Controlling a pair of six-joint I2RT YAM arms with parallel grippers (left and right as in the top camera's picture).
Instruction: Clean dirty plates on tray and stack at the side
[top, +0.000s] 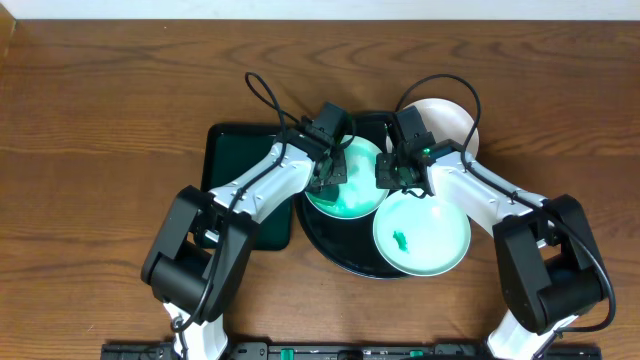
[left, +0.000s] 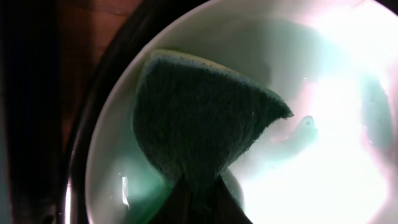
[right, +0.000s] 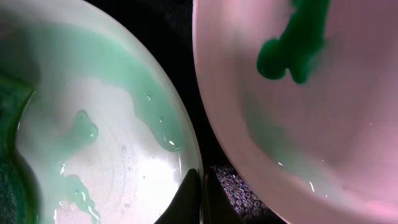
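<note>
Overhead view: left gripper (top: 328, 178) jaws clamp a sponge (left: 199, 118) against the wet mint plate (top: 352, 203) on the black tray (top: 335, 255). Right gripper (right: 200, 186) jaws are together at that plate's rim.

Sponge (left: 199, 118) in plate (left: 323, 130), on tray (top: 332, 248)

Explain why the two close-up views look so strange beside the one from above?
Overhead: evenly lit and sharp. Left wrist: glare bleaches the wet plate at right, the sponge is a dark shape, the left edge is in shadow. Right wrist: the other plate takes a pink cast, its green smear blurred.
</note>
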